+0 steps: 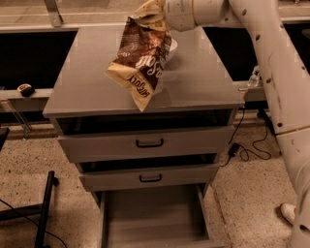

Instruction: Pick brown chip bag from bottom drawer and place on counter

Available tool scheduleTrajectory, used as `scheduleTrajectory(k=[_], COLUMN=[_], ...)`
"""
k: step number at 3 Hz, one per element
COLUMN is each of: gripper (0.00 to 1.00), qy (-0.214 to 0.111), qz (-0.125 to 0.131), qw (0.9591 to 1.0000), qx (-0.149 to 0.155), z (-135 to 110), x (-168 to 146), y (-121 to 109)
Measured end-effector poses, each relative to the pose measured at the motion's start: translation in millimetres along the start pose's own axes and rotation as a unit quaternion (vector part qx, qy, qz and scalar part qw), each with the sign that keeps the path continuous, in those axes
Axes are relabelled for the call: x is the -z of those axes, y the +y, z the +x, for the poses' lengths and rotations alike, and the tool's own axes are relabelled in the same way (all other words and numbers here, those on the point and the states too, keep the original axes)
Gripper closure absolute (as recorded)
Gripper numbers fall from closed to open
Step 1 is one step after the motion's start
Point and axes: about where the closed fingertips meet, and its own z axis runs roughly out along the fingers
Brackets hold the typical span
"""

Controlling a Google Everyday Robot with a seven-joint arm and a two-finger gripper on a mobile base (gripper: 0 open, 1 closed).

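The pincer (157, 10) sits at the top edge of the view, above the back of the worktop (203, 82), clenched on the bunched top of the brown chip bag (140, 58). The bag hangs down from it on a slant, its lower corner pointing toward the worktop's front; I cannot tell whether that corner touches the surface. A white bowl (172, 46) sits just below the pincer, partly hidden behind the bag. Far beneath, under two closed drawers with black handles, the bottom drawer (155, 218) is pulled out.
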Motion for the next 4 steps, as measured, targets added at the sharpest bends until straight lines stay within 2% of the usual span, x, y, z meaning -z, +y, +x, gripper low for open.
scheduleTrajectory(k=[2, 4], gripper=[1.0, 1.0], qy=[0.013, 0.027], qz=[0.021, 0.039], qw=[0.9997, 0.9988], qx=[0.008, -0.009], z=[31.0, 47.9], x=[0.7, 19.1], y=[-8.2, 1.7])
